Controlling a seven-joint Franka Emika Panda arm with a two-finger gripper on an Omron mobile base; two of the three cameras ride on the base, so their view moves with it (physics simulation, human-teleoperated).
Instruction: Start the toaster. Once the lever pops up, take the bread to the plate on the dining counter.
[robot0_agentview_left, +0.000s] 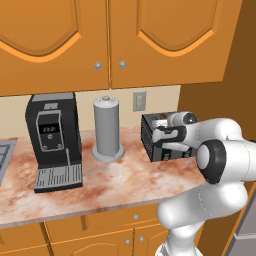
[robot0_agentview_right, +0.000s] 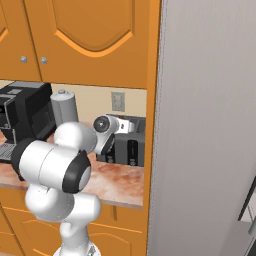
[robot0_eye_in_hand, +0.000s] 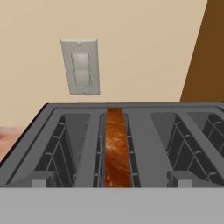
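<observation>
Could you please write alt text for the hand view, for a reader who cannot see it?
Looking down into the black toaster, the brown crust edge of the bread stands in its second slot from the left while the other slots hold bare wire racks. Behind it, a grey wall switch plate sits on a beige wall.

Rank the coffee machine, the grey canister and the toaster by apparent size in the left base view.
1. coffee machine, largest.
2. grey canister.
3. toaster, smallest as seen, though the arm hides part of it, so its rank below the canister is unsure.
</observation>
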